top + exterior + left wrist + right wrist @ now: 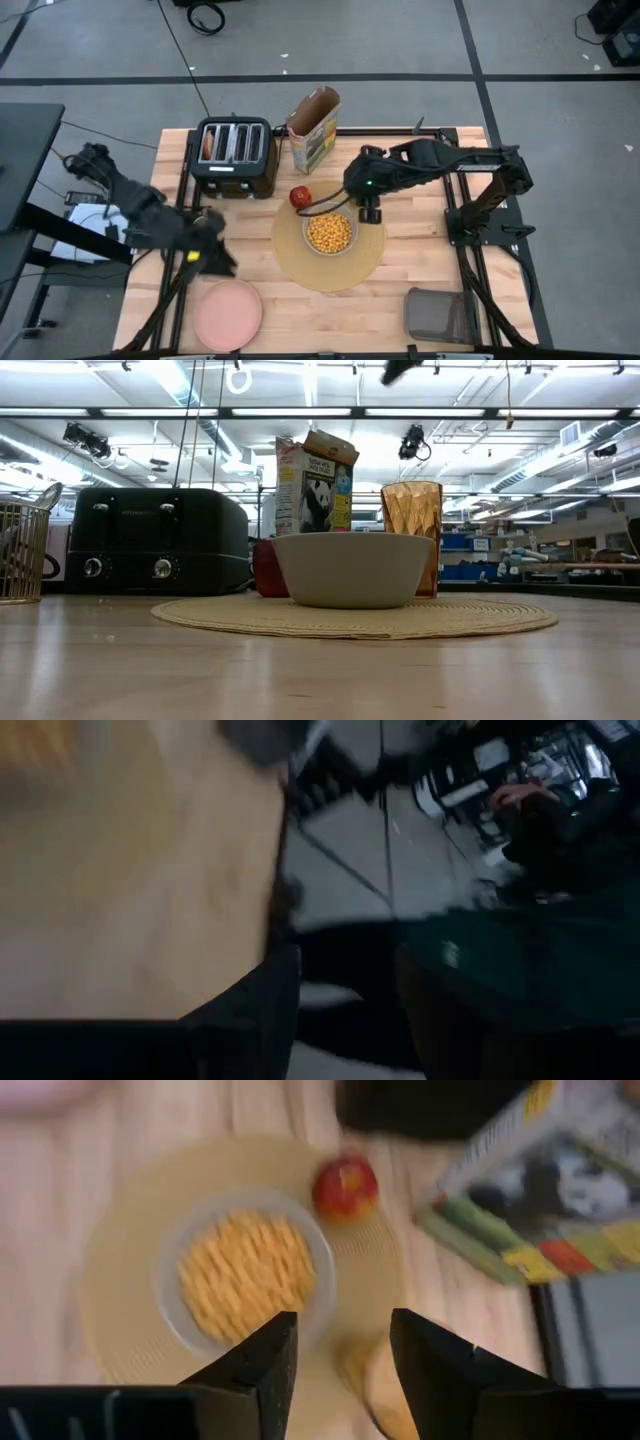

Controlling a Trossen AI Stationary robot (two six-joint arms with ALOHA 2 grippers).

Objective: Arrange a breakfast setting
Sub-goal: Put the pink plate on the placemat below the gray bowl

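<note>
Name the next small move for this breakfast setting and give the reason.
Probably send the left gripper down over the pink plate to fetch it. The plate lies alone near the table's front edge, off the placemat, while the bowl of cereal, apple and tumbler are already gathered there. The right gripper hangs open above the bowl.

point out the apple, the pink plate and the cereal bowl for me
red apple [300, 196], high view, on its top.
pink plate [228, 314], high view, on its bare centre.
pale grey bowl [352, 570], low view, on its outer wall.
</note>
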